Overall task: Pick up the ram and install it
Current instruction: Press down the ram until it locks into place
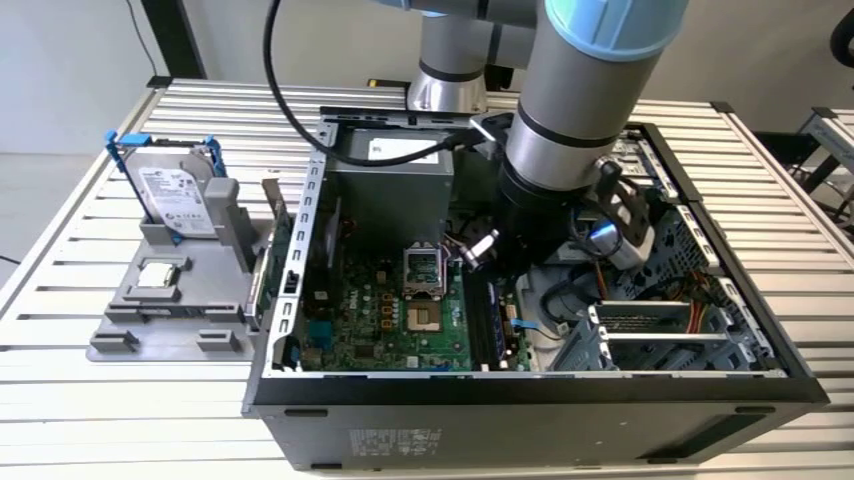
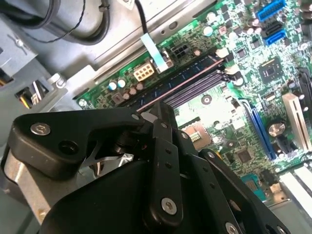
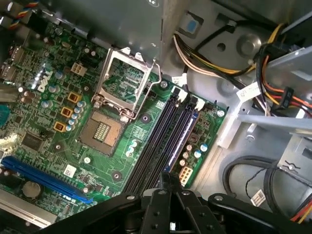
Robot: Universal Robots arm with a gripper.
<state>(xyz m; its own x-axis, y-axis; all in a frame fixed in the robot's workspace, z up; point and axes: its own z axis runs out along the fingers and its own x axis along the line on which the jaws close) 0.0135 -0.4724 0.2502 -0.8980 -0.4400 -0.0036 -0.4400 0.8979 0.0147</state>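
Note:
The ram [image 3: 181,141] is a thin dark stick with a bluish edge. It lies along the outermost of the black motherboard slots [image 3: 151,146], and its near end runs in between my fingertips. My gripper [image 3: 165,181] is shut on that end, low over the board. In the second wrist view the ram [image 2: 180,80] stretches away from the gripper [image 2: 155,116] beside the empty slots [image 2: 195,91]. In the exterior view the gripper [image 1: 487,268] reaches down inside the open computer case [image 1: 534,385]. Whether the stick is pressed fully home cannot be told.
The open processor socket [image 3: 122,80] lies beside the slots. Bundled cables [image 3: 253,92] and a drive cage [image 1: 661,335] crowd the other side. On the exterior view's left, a grey fixture [image 1: 120,335] holds a hard drive in a blue frame [image 1: 174,195] and a small silver chip [image 1: 160,275].

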